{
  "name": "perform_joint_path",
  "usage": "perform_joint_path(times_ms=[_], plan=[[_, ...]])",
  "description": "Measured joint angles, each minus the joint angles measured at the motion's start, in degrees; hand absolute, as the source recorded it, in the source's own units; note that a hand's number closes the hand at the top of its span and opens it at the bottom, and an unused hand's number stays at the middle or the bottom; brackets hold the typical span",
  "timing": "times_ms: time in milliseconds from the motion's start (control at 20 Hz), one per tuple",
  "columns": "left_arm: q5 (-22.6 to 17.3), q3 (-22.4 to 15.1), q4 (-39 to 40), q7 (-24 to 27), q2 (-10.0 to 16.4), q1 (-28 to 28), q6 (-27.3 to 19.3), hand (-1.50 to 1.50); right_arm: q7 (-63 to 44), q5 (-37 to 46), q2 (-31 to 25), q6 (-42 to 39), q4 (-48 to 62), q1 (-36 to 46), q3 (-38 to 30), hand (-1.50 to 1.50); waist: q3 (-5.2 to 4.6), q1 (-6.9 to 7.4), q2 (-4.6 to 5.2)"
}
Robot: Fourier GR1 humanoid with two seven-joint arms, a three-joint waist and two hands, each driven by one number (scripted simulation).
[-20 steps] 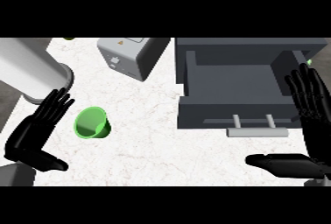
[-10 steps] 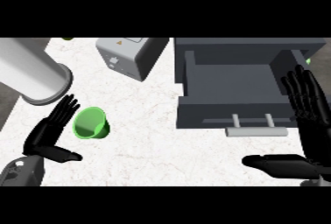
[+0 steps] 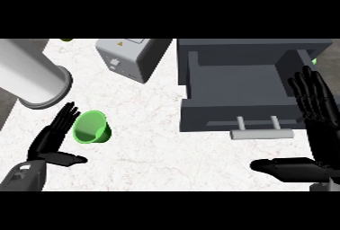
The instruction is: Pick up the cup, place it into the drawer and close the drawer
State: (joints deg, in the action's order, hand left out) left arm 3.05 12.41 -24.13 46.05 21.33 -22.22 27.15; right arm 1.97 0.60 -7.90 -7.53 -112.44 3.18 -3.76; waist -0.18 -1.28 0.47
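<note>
A green cup (image 3: 91,127) stands upright on the white marble counter, mouth up. My left hand (image 3: 53,139) is open just left of it, fingers straight and thumb stretched out below the cup, fingertips close to its rim. The dark grey drawer (image 3: 235,92) stands pulled open at the right, its handle (image 3: 261,133) on the front. My right hand (image 3: 319,117) is open at the right edge, fingers up beside the drawer's right wall, thumb low across the counter.
A large grey cylinder (image 3: 30,78) stands upright at the far left behind the cup. A grey box appliance (image 3: 133,56) stands at the back centre. Bare counter (image 3: 159,157) spreads between the cup and the drawer front.
My left hand has moved right and toward the cup, its forearm now showing at the lower left. The view has shifted slightly. The right hand has hardly moved.
</note>
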Motion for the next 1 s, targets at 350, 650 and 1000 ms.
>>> perform_joint_path(times_ms=[350,650,1000], plan=[[1.36,-0.47,5.66,4.40,-0.56,-2.57,-2.63,-1.50,0.19,-0.28,-0.12,-0.34,0.87,0.94,-0.36,-1.50,-0.08,-0.43,0.20],[2.38,-1.17,8.71,6.46,-0.23,-4.05,-2.94,-1.50,-1.36,-1.36,-0.68,-0.91,0.33,1.89,-0.92,-1.50,-0.14,-0.72,0.33],[2.80,-1.55,10.80,7.47,-1.92,-5.89,-3.60,-1.50,-0.27,-1.58,-0.58,-1.58,0.87,1.55,-0.76,-1.50,-0.16,-1.05,0.45]])
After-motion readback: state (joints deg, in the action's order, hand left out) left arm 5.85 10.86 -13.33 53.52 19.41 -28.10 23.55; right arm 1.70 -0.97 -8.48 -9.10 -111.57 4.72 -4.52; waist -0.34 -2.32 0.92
